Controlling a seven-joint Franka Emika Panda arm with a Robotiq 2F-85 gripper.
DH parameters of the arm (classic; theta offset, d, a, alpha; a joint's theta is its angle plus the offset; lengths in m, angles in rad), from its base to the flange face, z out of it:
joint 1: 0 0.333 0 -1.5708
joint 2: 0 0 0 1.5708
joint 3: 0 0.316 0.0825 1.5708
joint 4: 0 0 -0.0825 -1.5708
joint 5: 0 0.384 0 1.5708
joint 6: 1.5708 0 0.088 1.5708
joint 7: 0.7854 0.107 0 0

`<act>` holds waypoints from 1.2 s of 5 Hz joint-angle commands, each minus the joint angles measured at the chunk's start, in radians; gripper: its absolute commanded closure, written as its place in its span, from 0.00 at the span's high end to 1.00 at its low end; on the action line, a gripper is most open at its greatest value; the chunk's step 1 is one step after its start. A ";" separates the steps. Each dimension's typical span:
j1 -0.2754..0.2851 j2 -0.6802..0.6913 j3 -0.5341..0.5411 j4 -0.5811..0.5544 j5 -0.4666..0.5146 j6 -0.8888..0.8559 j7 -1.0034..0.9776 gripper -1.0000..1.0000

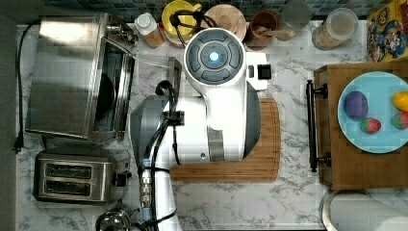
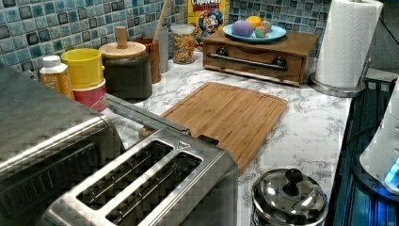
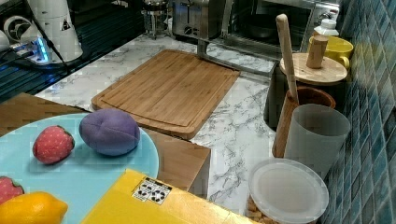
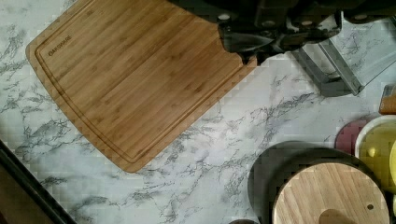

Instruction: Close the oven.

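steel oven door down, open | gripper above cutting board | jaws: cannot tell

Marble counter, blue tile backsplash

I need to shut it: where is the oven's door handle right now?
The handle hangs out over the counter in the left view, between the toaster and the cutting board.

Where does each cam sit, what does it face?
Top view: overhead, straight down; the arm covers the cutting board.
Left view: low behind the toaster, facing the board.
Right view: beside the plate, facing the open oven.
Wrist view: above the counter; the hand shows.
All share the board.
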 commanded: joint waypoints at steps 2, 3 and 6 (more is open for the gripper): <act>-0.018 -0.043 0.002 -0.151 0.106 0.097 -0.103 0.00; -0.037 -0.105 -0.007 -0.350 0.215 0.197 -0.300 0.00; -0.071 -0.130 -0.074 -0.630 0.751 0.392 -1.049 0.00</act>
